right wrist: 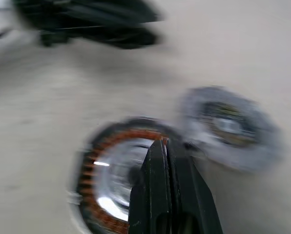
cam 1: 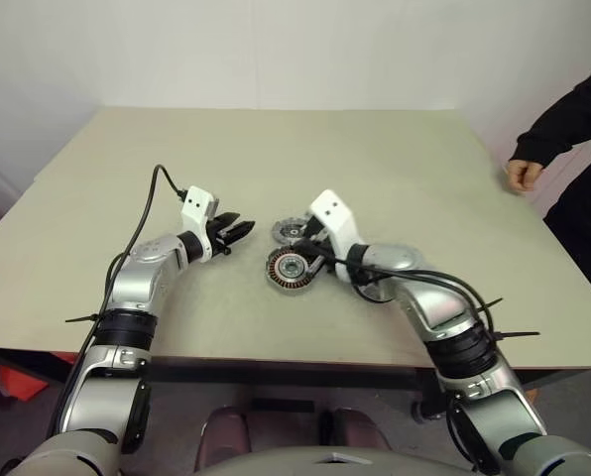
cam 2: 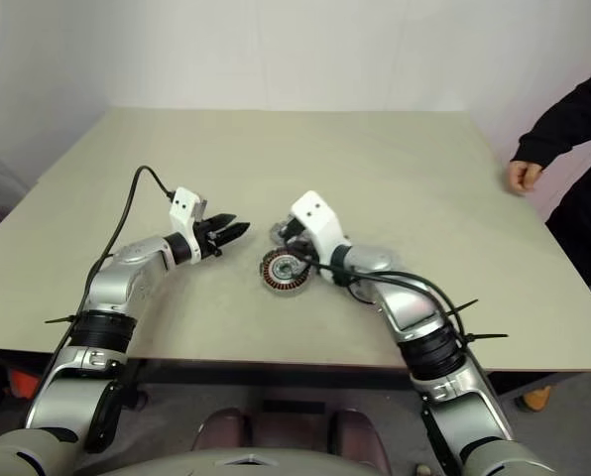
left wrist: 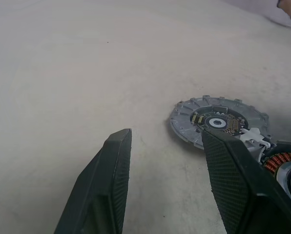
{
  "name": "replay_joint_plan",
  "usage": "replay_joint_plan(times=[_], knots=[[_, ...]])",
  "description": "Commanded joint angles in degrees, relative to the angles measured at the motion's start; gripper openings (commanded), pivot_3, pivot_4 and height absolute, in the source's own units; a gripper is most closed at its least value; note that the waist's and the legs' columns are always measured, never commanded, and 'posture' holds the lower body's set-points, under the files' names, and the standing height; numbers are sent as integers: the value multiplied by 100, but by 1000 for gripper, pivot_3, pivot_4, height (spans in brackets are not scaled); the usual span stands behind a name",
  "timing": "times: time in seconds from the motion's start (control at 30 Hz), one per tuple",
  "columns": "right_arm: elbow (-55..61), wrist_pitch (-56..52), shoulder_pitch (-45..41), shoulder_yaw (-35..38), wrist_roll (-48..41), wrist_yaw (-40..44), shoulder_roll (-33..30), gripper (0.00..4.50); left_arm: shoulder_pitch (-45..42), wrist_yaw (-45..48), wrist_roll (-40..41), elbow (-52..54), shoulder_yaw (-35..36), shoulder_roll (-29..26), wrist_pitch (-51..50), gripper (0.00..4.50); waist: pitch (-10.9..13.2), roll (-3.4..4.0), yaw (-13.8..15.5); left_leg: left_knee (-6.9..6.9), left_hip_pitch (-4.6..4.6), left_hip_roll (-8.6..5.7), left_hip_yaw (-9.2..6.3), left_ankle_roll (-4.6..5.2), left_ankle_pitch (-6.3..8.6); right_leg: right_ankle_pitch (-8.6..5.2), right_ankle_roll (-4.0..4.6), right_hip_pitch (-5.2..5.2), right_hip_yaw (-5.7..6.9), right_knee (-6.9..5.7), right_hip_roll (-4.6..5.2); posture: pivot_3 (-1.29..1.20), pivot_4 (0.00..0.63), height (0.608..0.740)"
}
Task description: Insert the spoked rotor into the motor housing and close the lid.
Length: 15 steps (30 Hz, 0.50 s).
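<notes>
1. Nearest on the pale worktop (cam 1: 395,159): motor housing (cam 1: 289,268), a shallow round cup lying flat, open face up, copper windings ringing a silver centre. No long axis, being round; central axis straight up.
2. Right gripper (right wrist: 166,146) poised over the housing's far rim, fingers pressed together, pinching nothing visible. Contact with the housing impossible to confirm.
3. Spoked rotor not identifiable; in the right wrist view a shiny silver centre inside the windings, perhaps the rotor already seated, too blurred to say.
4. Just beyond the housing, close beside it: lid (left wrist: 218,123), lying flat, grey notched rim and silver centre facing up. Also round, axis vertical.
5. Off to the robot's left, apart from both parts: left gripper (cam 1: 231,231), fingers spread, empty, aimed toward the lid.
6. Far right edge: a person's hand (cam 1: 522,175), resting clear of the work.
7. Likely risks: closed right fingers nudging the housing and sliding it into the lid; lid gripped off-centre, tilting and jamming on the housing rim; lid placed wrong face down.
</notes>
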State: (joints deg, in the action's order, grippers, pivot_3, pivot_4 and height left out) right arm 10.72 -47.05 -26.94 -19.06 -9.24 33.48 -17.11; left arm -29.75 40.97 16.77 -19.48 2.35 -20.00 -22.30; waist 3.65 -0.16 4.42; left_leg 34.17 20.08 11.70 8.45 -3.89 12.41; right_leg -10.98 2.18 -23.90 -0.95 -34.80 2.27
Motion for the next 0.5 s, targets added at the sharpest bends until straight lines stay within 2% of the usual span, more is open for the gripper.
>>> replay_joint_plan(times=[0.03, 0.33, 0.43, 0.5], knots=[[154, 0, -114, 123, -25, -43, -7, 28, -23, -6, 40, 269, 107, -107, 49, 2437, 0, 0, 16, 0, 1, -2, 0, 0, 0, 0, 0, 0, 0, 0, 4, 0, 0, 740], [74, -24, -129, 109, -52, -19, 54, 28, 43, -44, 49, 372, 115, -152, -11, 2437, 0, 0, 14, 1, -1, 0, 0, -1, 0, 0, 0, 0, 2, -2, 2, 0, 0, 740], [-680, 32, 68, 142, -91, -3, 196, 28, 19, -53, 38, 345, 116, -149, -2, 2437, -1, -2, 11, 0, -2, 0, 0, -1, 0, 0, 0, 0, 2, -3, 1, 0, 0, 740], [-1295, 303, 191, -40, 195, -81, 128, 28, 1, -68, 29, 329, 112, -137, 7, 2437, -1, -1, 6, 0, -3, 0, 0, -1, 0, 0, 0, 4, 2, -3, 2, 0, 0, 740]])
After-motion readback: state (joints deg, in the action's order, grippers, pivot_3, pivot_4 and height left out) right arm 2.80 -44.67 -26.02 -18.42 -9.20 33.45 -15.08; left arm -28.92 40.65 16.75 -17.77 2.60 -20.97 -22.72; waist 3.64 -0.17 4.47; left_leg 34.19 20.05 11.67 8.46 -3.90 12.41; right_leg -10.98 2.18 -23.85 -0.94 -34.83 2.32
